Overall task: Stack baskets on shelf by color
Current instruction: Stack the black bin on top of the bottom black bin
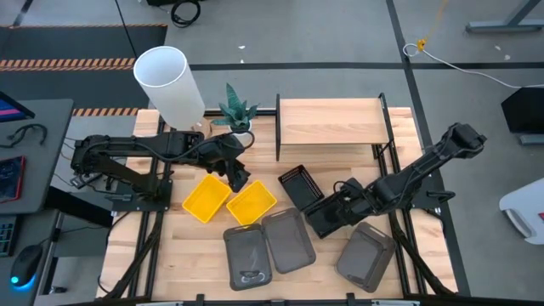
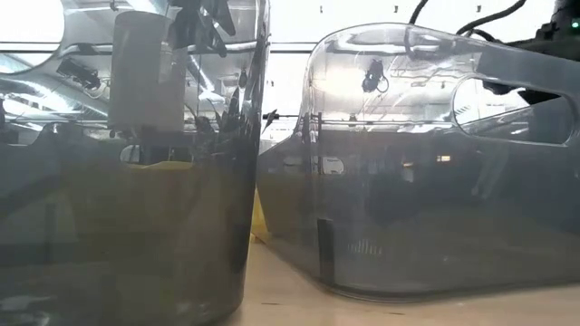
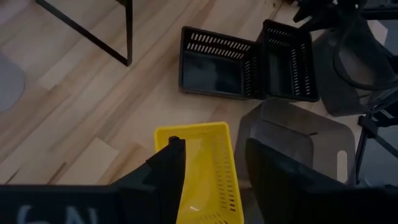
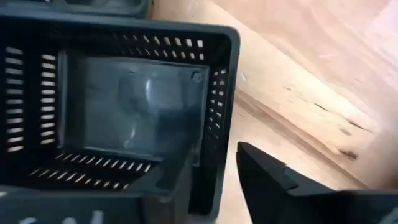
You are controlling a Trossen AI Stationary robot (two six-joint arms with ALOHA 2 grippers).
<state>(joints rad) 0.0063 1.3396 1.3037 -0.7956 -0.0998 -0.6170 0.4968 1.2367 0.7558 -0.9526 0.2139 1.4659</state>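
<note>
Two bright yellow slotted plastic baskets (image 1: 206,198) (image 1: 251,203) are seen side by side at the centre of the wooden surface (image 1: 187,255). Two black mesh-sided baskets (image 1: 299,186) (image 1: 327,217) lie at about four o'clock from them, and three smooth dark grey bins (image 1: 248,257) (image 1: 289,240) (image 1: 366,255) are counted along the six o'clock edge. The light-wood shelf (image 1: 330,121) stands bare at twelve o'clock. The left gripper (image 3: 211,163) is held spread above a yellow basket, grasping nothing. The right gripper (image 4: 214,171) is parted astride one black basket's wall, its grip released.
</note>
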